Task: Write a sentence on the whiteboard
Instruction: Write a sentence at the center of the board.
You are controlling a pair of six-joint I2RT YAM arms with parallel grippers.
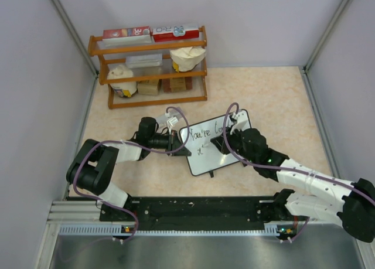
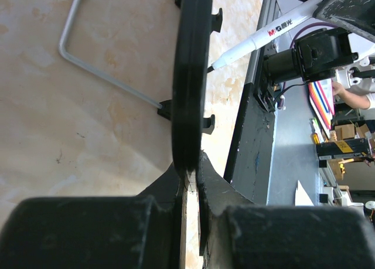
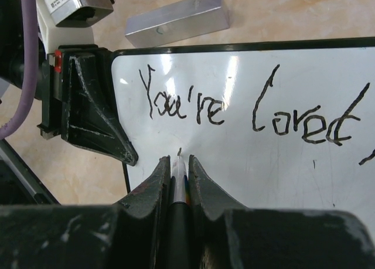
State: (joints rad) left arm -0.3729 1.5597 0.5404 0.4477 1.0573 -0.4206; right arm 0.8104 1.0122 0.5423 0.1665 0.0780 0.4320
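Two words of the sentence are already on the whiteboard. I read "You're" and "loved" in black script along the top line, with the last letter running out at the right edge of my right wrist view. Under "You're" I see only one small letter, like an "x" or "n", and the start of a next stroke, so I judge the second line barely begun and the writing step about half done.

In the top view the whiteboard sits at the middle of the desk, turned at an angle. The left arm comes in from the left of the frame, and its jaws are pinching the board's black frame at the left edge. The left wrist view shows them pressed on that rim edge-on, with the bent wire stand off to the upper left.

The right arm comes in from the lower right. Its jaws are clamped on the marker, whose tip points at the area below "You're". I cannot tell whether the tip is touching.

My next move calls for light, even contact and small strokes running rightward under the first line, while the left jaws hold the board from sliding.

For other lettering, the marker's white barrel reads "M&G" in red, followed by two characters. The boxes on the wooden shelf at the upper left carry print too small for me to read.
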